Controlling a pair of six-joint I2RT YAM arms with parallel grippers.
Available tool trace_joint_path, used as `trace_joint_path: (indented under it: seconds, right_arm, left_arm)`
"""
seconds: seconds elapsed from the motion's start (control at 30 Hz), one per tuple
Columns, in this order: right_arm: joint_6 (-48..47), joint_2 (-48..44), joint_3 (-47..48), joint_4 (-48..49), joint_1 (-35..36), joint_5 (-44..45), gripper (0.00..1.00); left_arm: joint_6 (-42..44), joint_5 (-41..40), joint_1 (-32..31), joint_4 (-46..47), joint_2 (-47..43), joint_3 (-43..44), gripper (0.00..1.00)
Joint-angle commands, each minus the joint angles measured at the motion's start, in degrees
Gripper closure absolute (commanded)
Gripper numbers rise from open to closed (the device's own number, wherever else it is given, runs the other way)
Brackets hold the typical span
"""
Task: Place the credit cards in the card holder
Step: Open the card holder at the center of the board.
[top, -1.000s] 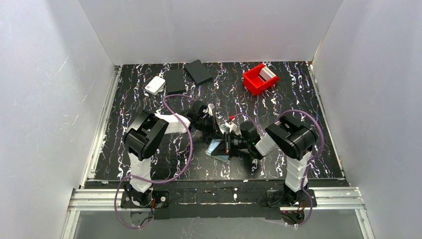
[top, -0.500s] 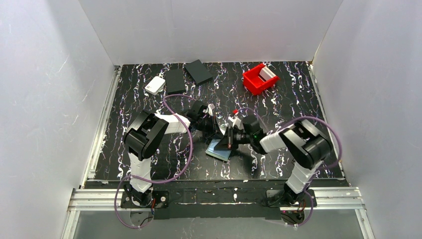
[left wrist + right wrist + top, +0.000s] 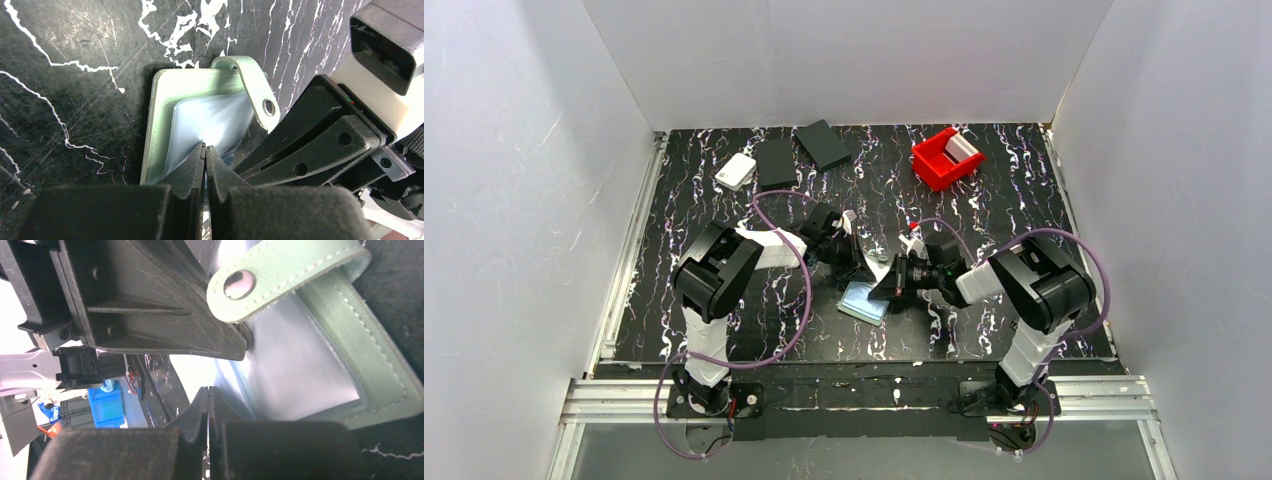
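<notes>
The sage-green card holder (image 3: 864,300) lies open on the mat between the arms, its snap strap (image 3: 269,106) turned up. My left gripper (image 3: 205,146) is shut, and the pale clear pocket (image 3: 210,120) puckers at its tips as if pinched. My right gripper (image 3: 208,389) comes in from the other side, shut, with its tips at the clear pocket's edge (image 3: 300,365); I see nothing held in it. In the top view both grippers (image 3: 857,268) (image 3: 887,290) meet over the holder. No credit cards show near the holder. A whitish flat piece (image 3: 964,148) stands in the red bin, too small to identify.
A red bin (image 3: 936,160) sits at the back right. Two black flat rectangles (image 3: 776,162) (image 3: 823,143) and a white rounded box (image 3: 736,171) lie at the back left. White walls close in three sides, and purple cables loop over both arms.
The right arm's elbow has swung out to the right and its wrist has turned, the gripper staying at the holder. The left arm has hardly moved.
</notes>
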Motion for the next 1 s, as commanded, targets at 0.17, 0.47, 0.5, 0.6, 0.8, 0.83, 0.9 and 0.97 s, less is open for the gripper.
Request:
trace_joint_path:
  seconds: [0.17,0.47,0.5,0.6,0.8,0.83,0.9,0.97]
  right_arm:
    - [4.0,6.7,-4.4,12.3,0.2,-2.1,0.99]
    - [-3.7,-5.1,1.9,-8.2,0.1,1.4,0.99]
    - [-4.7,-6.5,2.5,-10.4,0.1,1.9,0.99]
    - [-7.6,-9.5,4.1,-16.9,0.1,3.0,0.88]
    - [-15.1,-15.2,5.1,-30.2,0.2,6.7,0.75]
    - [-16.3,-16.1,4.7,-31.7,0.2,7.5,0.72]
    - [-17.7,-17.5,3.7,-33.5,0.1,8.3,0.67]
    - [-18.0,-18.2,2.2,-33.4,0.1,8.8,0.62]
  left_arm:
    - [2.5,-2.7,-0.4,-6.4,0.2,-1.5,1.00]
    - [4.5,-2.5,-0.3,-12.6,-5.0,1.2,0.87]
    - [4.9,-2.7,-0.2,-13.6,-6.2,1.5,0.84]
    - [6.0,-3.0,0.2,-16.2,-9.5,2.1,0.77]
    - [7.2,-2.7,1.4,-18.4,-16.6,-0.9,0.68]
    - [7.2,-2.7,1.5,-18.6,-18.4,-1.8,0.67]
    - [7.4,-2.7,1.7,-19.0,-21.2,-3.7,0.63]
    - [7.6,-2.8,1.8,-19.5,-24.0,-5.9,0.60]
